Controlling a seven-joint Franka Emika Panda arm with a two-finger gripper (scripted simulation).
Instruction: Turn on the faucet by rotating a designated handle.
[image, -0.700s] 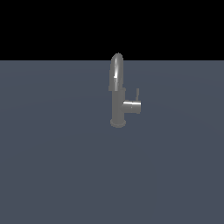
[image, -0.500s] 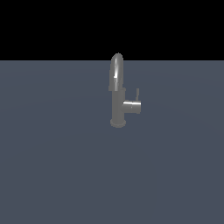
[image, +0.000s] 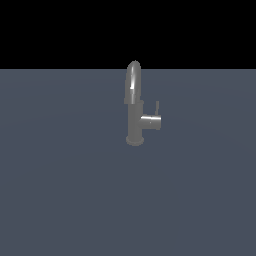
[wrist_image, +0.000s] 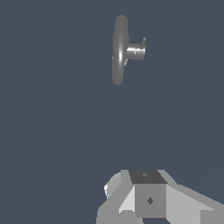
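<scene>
The small grey faucet (image: 134, 120) stands upright on the flat grey-blue surface, with its arched spout on top and a short stub toward the exterior view's right. The handle (image: 157, 108), a thin dark rod, points up from the end of that stub. In the wrist view the faucet (wrist_image: 120, 50) is seen from above, with the handle (wrist_image: 144, 41) at the stub's tip. My gripper (wrist_image: 146, 177) shows only in the wrist view as a blocky grey shape, well apart from the faucet and touching nothing. Its jaws cannot be made out. The arm is out of the exterior view.
The flat grey-blue surface (image: 60, 190) stretches on all sides of the faucet. A black background lies beyond its far edge.
</scene>
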